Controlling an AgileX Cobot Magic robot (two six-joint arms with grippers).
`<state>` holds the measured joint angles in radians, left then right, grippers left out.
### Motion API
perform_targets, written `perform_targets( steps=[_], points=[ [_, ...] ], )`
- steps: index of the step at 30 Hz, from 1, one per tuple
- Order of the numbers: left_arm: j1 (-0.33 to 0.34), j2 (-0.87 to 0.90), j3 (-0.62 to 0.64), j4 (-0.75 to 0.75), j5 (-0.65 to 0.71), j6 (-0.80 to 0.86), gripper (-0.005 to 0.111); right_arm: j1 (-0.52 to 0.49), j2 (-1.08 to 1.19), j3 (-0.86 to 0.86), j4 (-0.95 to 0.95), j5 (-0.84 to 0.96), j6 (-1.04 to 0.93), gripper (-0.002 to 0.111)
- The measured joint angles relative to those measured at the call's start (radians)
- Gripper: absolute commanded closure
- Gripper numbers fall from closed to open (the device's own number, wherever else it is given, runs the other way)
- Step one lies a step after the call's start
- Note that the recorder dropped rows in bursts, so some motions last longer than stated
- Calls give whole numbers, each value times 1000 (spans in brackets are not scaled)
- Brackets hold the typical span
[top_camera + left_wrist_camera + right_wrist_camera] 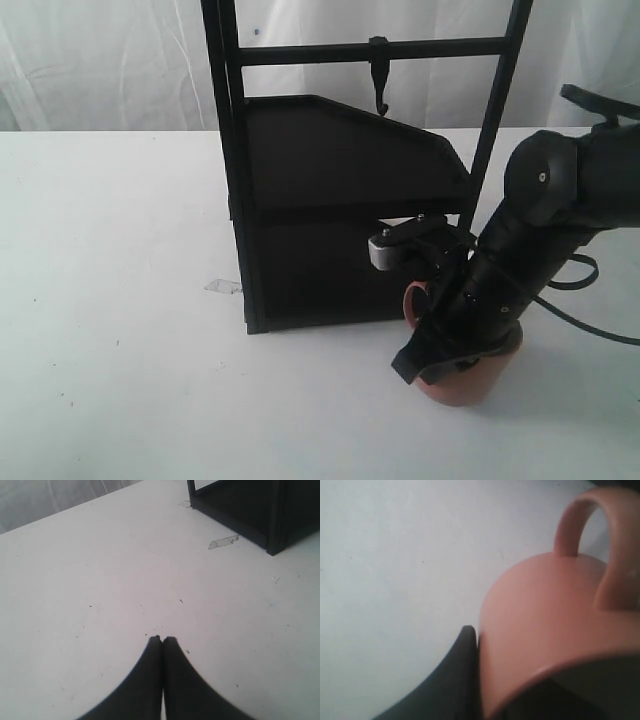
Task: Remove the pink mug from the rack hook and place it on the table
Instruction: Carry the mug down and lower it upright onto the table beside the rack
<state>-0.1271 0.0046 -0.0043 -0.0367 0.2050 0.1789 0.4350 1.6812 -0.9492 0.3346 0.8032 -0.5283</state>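
Exterior view: pink mug (475, 385), off rack hook (379, 80), low over table (120, 300), contact unclear, 4 o'clock of rack (330, 200). Right gripper (479, 647) pinches its wall at the rim. Likely rigid, weighty, breakable; matte sides should grip well. Left gripper (162, 639) closed, empty.

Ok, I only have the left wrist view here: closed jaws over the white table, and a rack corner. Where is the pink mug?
Observer: The exterior view shows the pink mug low in front of the rack, under the right arm.
Operator: Is the hook empty then?
Observer: Yes, the rack hook on the top crossbar hangs bare.
Operator: Is the mug gripped?
Observer: In the right wrist view a dark finger presses its outer wall; whether its base touches the table I cannot tell.
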Motion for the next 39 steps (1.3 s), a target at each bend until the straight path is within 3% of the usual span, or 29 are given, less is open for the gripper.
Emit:
perform_targets(
  steps=[24, 32, 39],
  points=[
    [0, 0, 0, 0, 0, 0, 107, 53, 19, 2, -74, 20, 13, 107],
    [0, 0, 0, 0, 0, 0, 107, 53, 26, 2, -72, 15, 28, 74],
    [0, 0, 0, 0, 0, 0, 107, 53, 8, 2, -72, 6, 32, 68]
  ],
)
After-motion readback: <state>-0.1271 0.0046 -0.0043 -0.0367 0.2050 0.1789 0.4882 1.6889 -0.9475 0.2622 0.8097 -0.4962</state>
